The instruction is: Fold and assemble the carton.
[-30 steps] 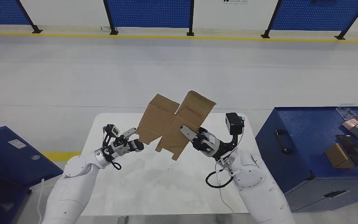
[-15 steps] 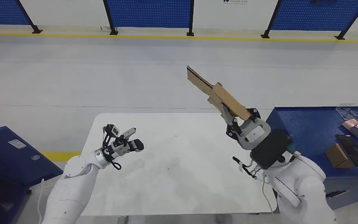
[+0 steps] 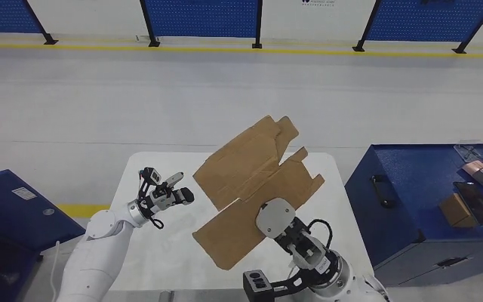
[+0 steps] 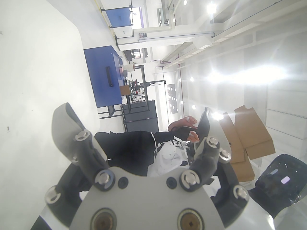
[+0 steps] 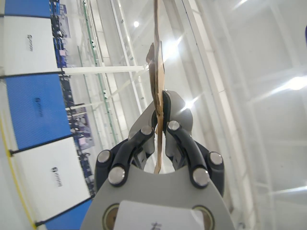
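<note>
While the right gripper [image 5: 160,113] has its fingers pinched shut on one edge of the flat brown cardboard carton [image 3: 253,189], the unfolded sheet hangs tilted in the air above the right half of the white counter [image 3: 158,249], touching nothing else. Over the counter's left side, the left gripper [image 3: 178,195] is well apart from the carton, its fingers spread wide around nothing.
</note>
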Controlling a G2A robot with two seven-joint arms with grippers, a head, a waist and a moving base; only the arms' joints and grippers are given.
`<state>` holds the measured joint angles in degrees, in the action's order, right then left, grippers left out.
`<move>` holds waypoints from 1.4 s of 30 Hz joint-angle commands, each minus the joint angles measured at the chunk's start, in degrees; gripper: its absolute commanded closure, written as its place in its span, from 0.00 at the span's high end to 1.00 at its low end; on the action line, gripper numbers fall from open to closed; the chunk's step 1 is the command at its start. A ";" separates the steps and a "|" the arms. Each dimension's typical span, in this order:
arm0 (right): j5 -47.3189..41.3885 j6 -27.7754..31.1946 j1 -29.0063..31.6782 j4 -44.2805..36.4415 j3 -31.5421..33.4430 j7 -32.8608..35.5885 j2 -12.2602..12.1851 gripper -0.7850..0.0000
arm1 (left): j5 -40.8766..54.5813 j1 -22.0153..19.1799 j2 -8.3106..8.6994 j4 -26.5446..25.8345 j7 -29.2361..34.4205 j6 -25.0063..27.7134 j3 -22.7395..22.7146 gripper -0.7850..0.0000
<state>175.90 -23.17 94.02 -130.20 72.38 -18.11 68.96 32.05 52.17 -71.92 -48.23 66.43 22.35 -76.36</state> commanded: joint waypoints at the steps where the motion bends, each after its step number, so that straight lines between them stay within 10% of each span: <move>1: 0.10 -2.23 -0.54 1.59 2.75 -4.11 -0.68 0.00 | 0.00 0.00 0.00 0.00 0.00 0.00 0.00 1.00; 10: 0.10 -5.57 -0.74 4.15 16.35 -21.60 -4.29 0.00 | 0.00 0.00 0.00 0.00 0.00 0.00 0.00 1.00; 20: 0.10 -5.68 -0.77 4.20 16.77 -22.00 -4.40 0.00 | 0.00 0.00 0.00 0.00 0.00 0.00 0.00 1.00; 28: 0.05 15.47 -2.36 -3.23 3.66 -4.29 -4.24 0.00 | 0.00 0.00 0.00 0.00 0.00 0.00 0.00 1.00; 34: -14.83 24.32 -7.15 -4.44 0.09 -2.00 -3.31 0.00 | 0.00 0.00 0.00 0.00 0.00 0.00 0.00 1.00; 42: -69.87 48.54 -12.98 -1.84 7.38 0.07 -2.42 0.00 | 0.00 0.00 0.00 0.00 0.00 0.00 0.00 1.00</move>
<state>120.10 20.28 81.78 -133.65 78.09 -19.30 66.49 32.05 52.17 -71.92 -48.23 66.43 22.35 -76.36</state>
